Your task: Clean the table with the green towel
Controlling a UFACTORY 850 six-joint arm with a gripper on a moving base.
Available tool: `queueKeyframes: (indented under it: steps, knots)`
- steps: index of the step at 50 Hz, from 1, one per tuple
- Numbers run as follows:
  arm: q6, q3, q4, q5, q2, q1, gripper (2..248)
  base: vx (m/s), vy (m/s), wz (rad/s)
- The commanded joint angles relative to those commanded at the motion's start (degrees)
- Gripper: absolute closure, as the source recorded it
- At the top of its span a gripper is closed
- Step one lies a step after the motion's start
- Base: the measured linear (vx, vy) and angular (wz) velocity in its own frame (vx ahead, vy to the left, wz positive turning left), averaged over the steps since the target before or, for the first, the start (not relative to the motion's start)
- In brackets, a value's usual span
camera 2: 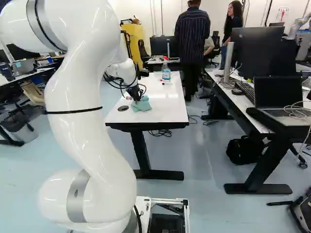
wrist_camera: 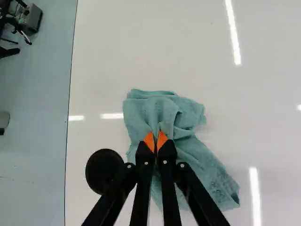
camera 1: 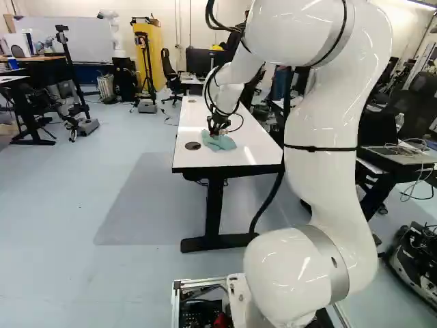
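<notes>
The gripper (camera 2: 138,99) is low over the near part of the white table (camera 2: 167,109) in the right base view. In the wrist view the gripper (wrist_camera: 155,141) has its orange fingertips together, pinching a fold of the green towel (wrist_camera: 160,110). The towel lies crumpled on the tabletop, spreading ahead of and beneath the fingers and out to one side. In the left base view the same towel (camera 1: 221,142) shows just under the gripper (camera 1: 213,131).
A spray bottle (camera 2: 166,70) stands at the table's far part. A round black grommet (wrist_camera: 103,170) is beside the fingers. Right of the table, a desk (camera 2: 243,99) holds monitors and a laptop. Another robot (camera 1: 113,31) stands far back.
</notes>
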Motion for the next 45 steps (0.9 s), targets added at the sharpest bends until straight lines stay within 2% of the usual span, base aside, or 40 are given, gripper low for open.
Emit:
queueKeyframes:
  steps: [29,45]
  knots:
    - [0.0,9.09,0.0,0.0,7.27,-1.19,222,0.0,0.0,0.0]
    - [0.0,11.73,0.0,0.0,10.65,-2.48,222,0.0,0.0,0.0]
